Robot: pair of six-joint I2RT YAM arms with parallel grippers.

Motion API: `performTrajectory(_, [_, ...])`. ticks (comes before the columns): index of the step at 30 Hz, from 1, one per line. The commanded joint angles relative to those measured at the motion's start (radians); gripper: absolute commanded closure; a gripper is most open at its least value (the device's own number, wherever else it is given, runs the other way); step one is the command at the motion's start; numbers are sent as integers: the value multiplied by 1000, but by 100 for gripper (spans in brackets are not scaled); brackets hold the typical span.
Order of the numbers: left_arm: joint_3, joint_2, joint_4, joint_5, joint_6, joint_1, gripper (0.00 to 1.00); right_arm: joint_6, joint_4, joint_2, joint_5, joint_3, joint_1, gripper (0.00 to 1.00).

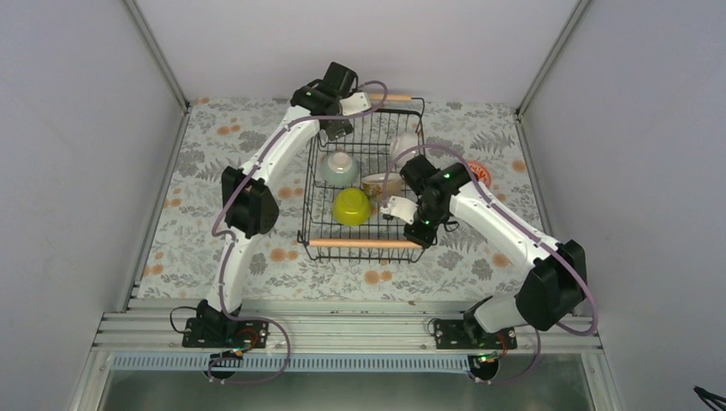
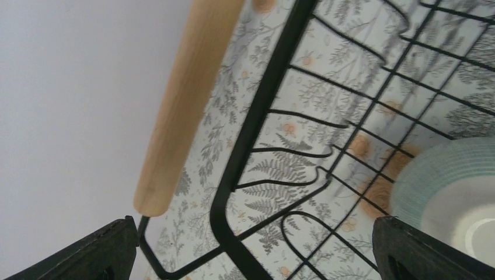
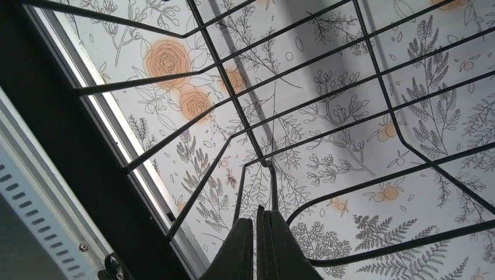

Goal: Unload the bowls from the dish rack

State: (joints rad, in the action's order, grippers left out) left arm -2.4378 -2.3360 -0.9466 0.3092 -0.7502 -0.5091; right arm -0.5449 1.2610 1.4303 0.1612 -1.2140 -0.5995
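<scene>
Two arms are being shown over one dish rack (image 1: 370,128), which is resting at the middle of the flowered table (image 1: 197,171). Two wooden bars are being counted on it, the far handle (image 1: 398,98) and the near handle (image 1: 364,243).

Four bowls are being counted inside the rack. From the left these are a grey-green bowl (image 1: 340,169), a yellow-green bowl (image 1: 352,206) closer to the near handle, a patterned cream bowl (image 1: 379,183), and a white bowl (image 1: 404,144) toward the far right, partly hidden. One red-orange bowl (image 1: 479,174) is being glimpsed on the table outside the rack's right side, mostly covered by the right arm.

The left gripper (image 1: 336,128) is being held over the rack's far left corner, its jaws spread wide with nothing between them. In its wrist view, the grey-green bowl is being seen just beside one of the fingers (image 2: 420,254).

The right gripper (image 1: 395,208) is being held above the rack's near right corner, its jaws pressed together on nothing. Whether its tips are touching the wire floor cannot be told.
</scene>
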Motion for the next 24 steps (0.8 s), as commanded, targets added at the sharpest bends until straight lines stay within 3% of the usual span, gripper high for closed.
performTrajectory(1, [-39, -27, -98, -34, -16, -35, 0, 2, 24, 5, 23, -73, 9, 96])
performTrajectory(4, [-28, -31, -118, -25, -29, -51, 0, 8, 23, 31, 35, -152, 9, 92])
performTrajectory(6, [-25, -38, -132, -6, -36, -60, 0, 3, 23, 39, 42, -195, 8, 76])
performTrajectory(10, [-38, -49, -174, 0, -63, -71, 0, -5, 23, 38, 58, -274, 12, 58])
performTrajectory(24, [-57, -80, -325, -35, -95, -72, 0, -10, 23, -29, -22, -366, 86, 38])
